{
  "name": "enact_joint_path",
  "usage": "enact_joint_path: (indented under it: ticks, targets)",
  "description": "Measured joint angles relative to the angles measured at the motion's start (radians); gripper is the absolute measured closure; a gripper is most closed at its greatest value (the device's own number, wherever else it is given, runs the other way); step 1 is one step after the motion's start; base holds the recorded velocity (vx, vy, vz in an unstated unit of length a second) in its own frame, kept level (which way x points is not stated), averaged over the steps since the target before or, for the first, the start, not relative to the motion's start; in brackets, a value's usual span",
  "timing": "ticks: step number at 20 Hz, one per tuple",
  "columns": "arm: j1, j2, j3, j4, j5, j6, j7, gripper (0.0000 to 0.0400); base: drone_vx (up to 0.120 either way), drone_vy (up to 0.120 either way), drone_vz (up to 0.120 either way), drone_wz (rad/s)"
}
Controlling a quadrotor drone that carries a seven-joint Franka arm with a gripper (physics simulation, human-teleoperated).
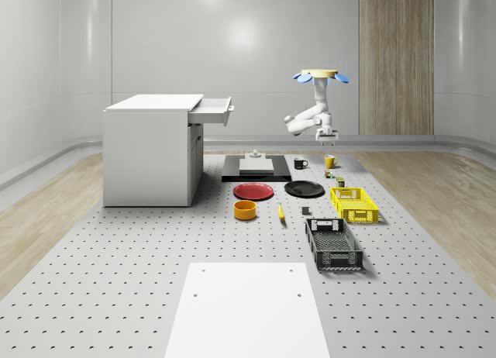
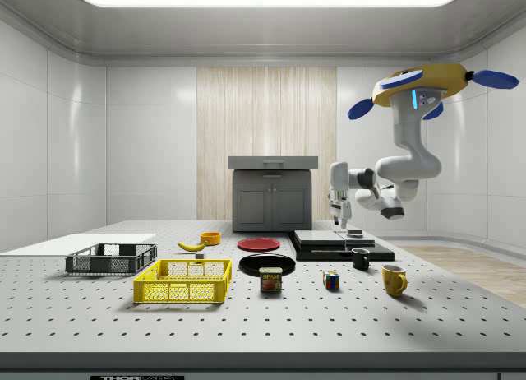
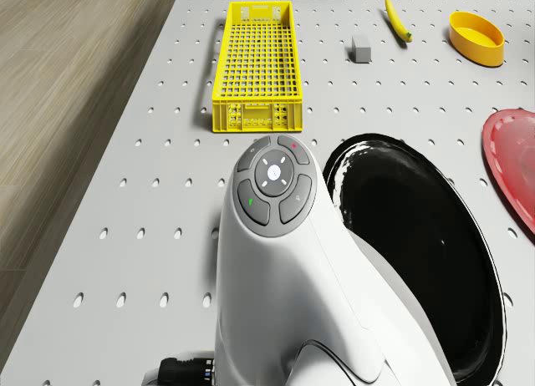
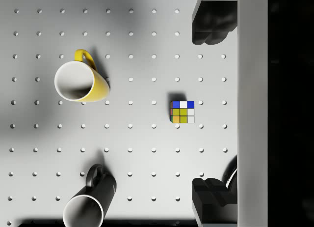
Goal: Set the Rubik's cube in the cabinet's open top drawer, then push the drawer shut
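The drone [image 2: 427, 88] hovers above the table [image 1: 116, 280] with its gripper [image 1: 326, 133] released and pointing straight down. That puts it high above the Rubik's cube [image 4: 182, 112], well placed for a descent. The cube sits on the table between the yellow mug [image 4: 81, 83] and a tin can [image 2: 270, 280], well apart from the open top drawer [image 1: 212, 110] of the cabinet [image 1: 151, 153].

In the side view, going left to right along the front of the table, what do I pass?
Black crate → yellow crate → can → Rubik's cube → yellow mug.

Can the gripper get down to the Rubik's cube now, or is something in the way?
Probably yes. The gripper hangs open above the Rubik's cube, which stands alone, apart from the yellow mug and black mug.
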Motion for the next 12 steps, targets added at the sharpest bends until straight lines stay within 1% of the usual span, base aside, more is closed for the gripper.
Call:
enact_joint_path:
  ticks: [5, 6, 12]
  targets:
    - [-0.019, -0.029, 0.013, 0.001, 0.011, 0.018, 0.016, 0.0, 0.12, 0.0, -0.12, 0.0]
    - [-0.022, -0.034, 0.016, 0.002, 0.013, 0.022, 0.018, 0.0, 0.04, 0.0, -0.12, 0.0]
    - [-0.037, -0.066, 0.028, 0.004, 0.029, 0.048, 0.031, 0.0, 0.0, 0.0, -0.12, 0.0]
